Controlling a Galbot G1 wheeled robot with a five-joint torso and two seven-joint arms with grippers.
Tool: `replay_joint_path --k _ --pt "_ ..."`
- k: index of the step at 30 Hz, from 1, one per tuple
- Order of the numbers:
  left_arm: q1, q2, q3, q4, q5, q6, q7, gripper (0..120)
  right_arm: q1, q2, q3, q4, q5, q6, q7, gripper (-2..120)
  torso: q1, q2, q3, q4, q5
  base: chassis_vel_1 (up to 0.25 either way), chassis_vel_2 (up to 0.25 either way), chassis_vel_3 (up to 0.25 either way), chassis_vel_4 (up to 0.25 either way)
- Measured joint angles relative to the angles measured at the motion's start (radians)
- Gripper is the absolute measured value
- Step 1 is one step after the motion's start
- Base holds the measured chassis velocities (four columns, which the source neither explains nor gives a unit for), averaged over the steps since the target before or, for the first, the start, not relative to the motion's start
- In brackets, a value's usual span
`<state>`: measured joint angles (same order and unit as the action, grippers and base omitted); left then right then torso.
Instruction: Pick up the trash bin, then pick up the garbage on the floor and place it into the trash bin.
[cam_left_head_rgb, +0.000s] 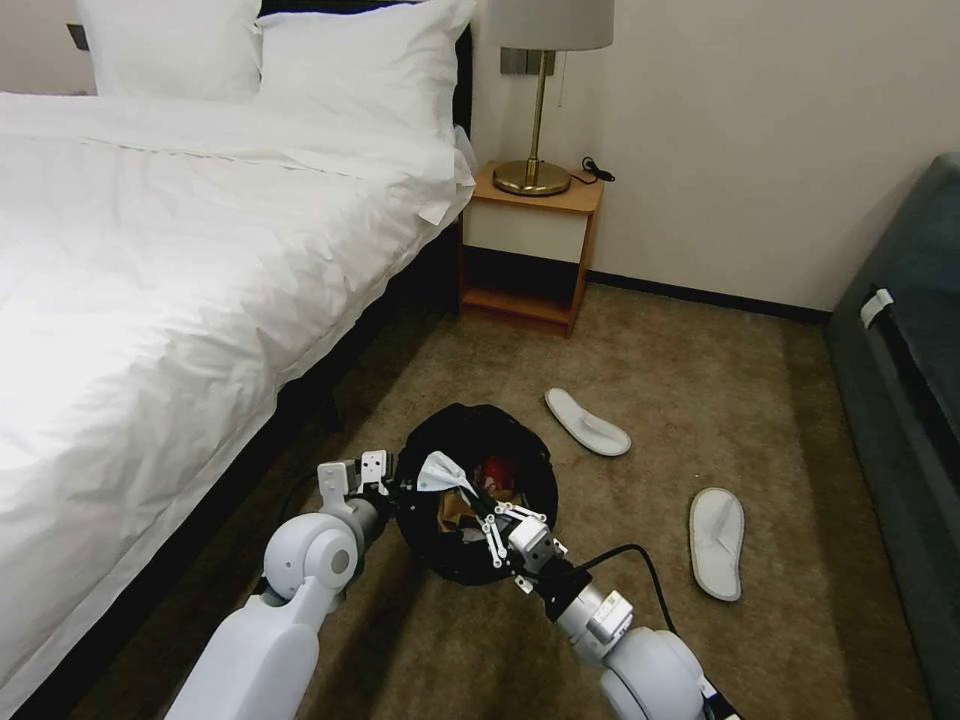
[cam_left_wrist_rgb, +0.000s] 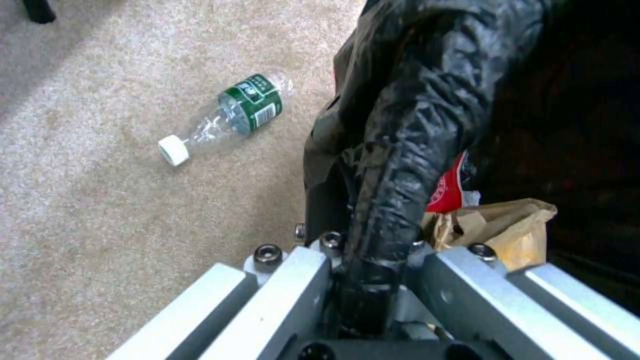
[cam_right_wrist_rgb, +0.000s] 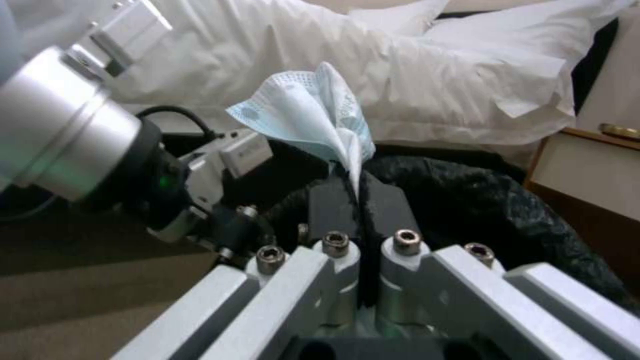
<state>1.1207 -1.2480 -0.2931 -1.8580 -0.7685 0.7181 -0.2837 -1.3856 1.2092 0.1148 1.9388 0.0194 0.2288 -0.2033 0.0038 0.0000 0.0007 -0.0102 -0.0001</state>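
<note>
Carpet (cam_left_head_rgb: 700, 400) | left pincer (cam_left_wrist_rgb: 373, 280) clamps trash bin (cam_left_head_rgb: 480, 440) rim | right pincer (cam_right_wrist_rgb: 360, 225) pinches face mask (cam_right_wrist_rgb: 313, 115) above bin

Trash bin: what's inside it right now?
Inside the trash bin lie a brown paper bag and a red wrapper. The right gripper holds a pale blue face mask above the opening. The left gripper clamps the rim. Anything deeper is hidden by the black liner.

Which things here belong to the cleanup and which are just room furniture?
Job:
- round trash bin lined with glossy black bag, rim clamped by left gripper
- crumpled pale blue face mask, pinched in right gripper over the bin
- clear green-labelled plastic bottle on the carpet
- two flat white slippers

Lying about:
- white bed
- brass lamp
- wooden nightstand
</note>
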Motion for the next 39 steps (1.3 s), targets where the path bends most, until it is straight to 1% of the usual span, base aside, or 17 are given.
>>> replay_joint_path --k 2,4,7,8,10,11,12,15,16,18,20,21,23,24,26,29,39 --pt "0.001 0.001 -0.001 -0.002 0.000 0.000 0.001 0 0.000 0.001 0.001 0.000 0.000 0.000 0.000 2 0.000 0.000 0.000 0.0000 0.0000 0.000 0.000 0.000 0.000" --pt "0.002 0.004 -0.004 -0.011 -0.001 -0.001 0.004 0 -0.001 0.003 0.003 0.001 -0.002 -0.002 0.001 15 0.000 0.000 0.000 0.0000 0.0000 0.000 0.000 0.000 0.000" --pt "0.002 0.005 -0.004 -0.014 -0.001 -0.001 0.004 0 -0.001 0.003 0.003 0.002 -0.002 -0.003 0.000 20 0.000 0.000 0.000 0.0000 0.0000 0.000 0.000 0.000 0.000" --pt "0.003 0.005 -0.004 -0.020 -0.001 -0.001 0.005 0 -0.001 0.005 0.003 0.004 -0.002 -0.004 0.000 28 0.000 0.000 0.000 -0.0001 0.0000 0.000 0.000 0.000 0.000" --pt "0.005 0.003 -0.004 -0.023 -0.002 -0.002 0.005 0 -0.001 0.006 0.003 0.006 -0.002 -0.005 0.000 32 0.000 0.000 0.000 0.0000 0.0000 0.000 0.000 0.000 0.000" --pt "0.008 0.002 -0.004 -0.027 -0.002 -0.002 0.005 0 -0.002 0.006 0.004 0.006 -0.002 -0.006 0.000 40 0.000 0.000 0.000 0.0000 0.0000 0.000 0.000 0.000 0.000" --pt "0.012 0.000 -0.004 -0.030 -0.001 -0.003 0.005 0 -0.002 0.006 0.006 0.006 -0.002 -0.006 0.000 45 0.000 0.000 0.000 0.0000 0.0000 0.000 0.000 0.000 0.000" --pt "0.016 -0.001 -0.004 -0.032 0.000 -0.004 0.005 0 -0.001 0.006 0.007 0.006 -0.001 -0.006 0.000 50 0.000 0.000 0.000 -0.0001 0.0000 0.000 0.000 0.000 0.000" --pt "0.024 -0.004 -0.004 -0.038 0.002 -0.005 0.006 0 0.001 0.004 0.009 0.006 -0.001 -0.007 -0.001 59 0.000 0.000 0.000 -0.0001 0.0001 0.000 0.000 0.000 0.000" --pt "0.029 -0.007 -0.005 -0.042 0.002 -0.005 0.006 0 0.002 0.004 0.010 0.006 0.000 -0.007 -0.001 61 0.000 0.000 0.000 0.0000 0.0001 0.000 0.000 0.000 0.000" --pt "0.044 -0.018 -0.007 -0.059 0.002 -0.005 0.006 0 0.005 0.004 0.011 0.006 0.001 -0.008 -0.001 75 0.000 0.000 0.000 0.0000 0.0000 0.000 0.000 0.000 0.000" --pt "0.044 -0.018 -0.007 -0.059 0.002 -0.005 0.006 0 0.005 0.004 0.011 0.006 0.001 -0.008 -0.001 75 0.000 0.000 0.000 0.0000 0.0000 0.000 0.000 0.000 0.000" --pt "0.055 -0.023 -0.007 -0.073 0.003 -0.005 0.008 0 0.007 0.007 0.011 0.001 0.002 -0.008 -0.001 86 0.000 0.000 0.000 0.0000 0.0000 0.000 0.000 0.000 0.000" --pt "0.055 -0.023 -0.007 -0.073 0.003 -0.005 0.008 0 0.007 0.007 0.011 0.001 0.002 -0.008 -0.001 86 0.000 0.000 0.000 0.0000 0.0000 0.000 0.000 0.000 0.000" --pt "0.056 -0.021 -0.007 -0.077 0.003 -0.005 0.008 0 0.009 0.009 0.010 0.001 0.003 -0.008 -0.002 96 0.000 0.000 0.000 0.0000 0.0000 0.000 0.000 0.000 0.000" --pt "0.056 -0.018 -0.007 -0.081 0.003 -0.005 0.008 0 0.010 0.011 0.011 -0.001 0.003 -0.008 -0.002 99 0.000 0.000 0.000 0.0000 0.0001 0.000 0.000 0.000 0.000" --pt "0.056 -0.016 -0.010 -0.086 0.002 -0.004 0.008 0 0.010 0.007 0.022 0.007 0.004 -0.007 -0.006 100 0.000 0.000 0.000 0.0000 0.0001 0.000 0.000 0.000 0.000"
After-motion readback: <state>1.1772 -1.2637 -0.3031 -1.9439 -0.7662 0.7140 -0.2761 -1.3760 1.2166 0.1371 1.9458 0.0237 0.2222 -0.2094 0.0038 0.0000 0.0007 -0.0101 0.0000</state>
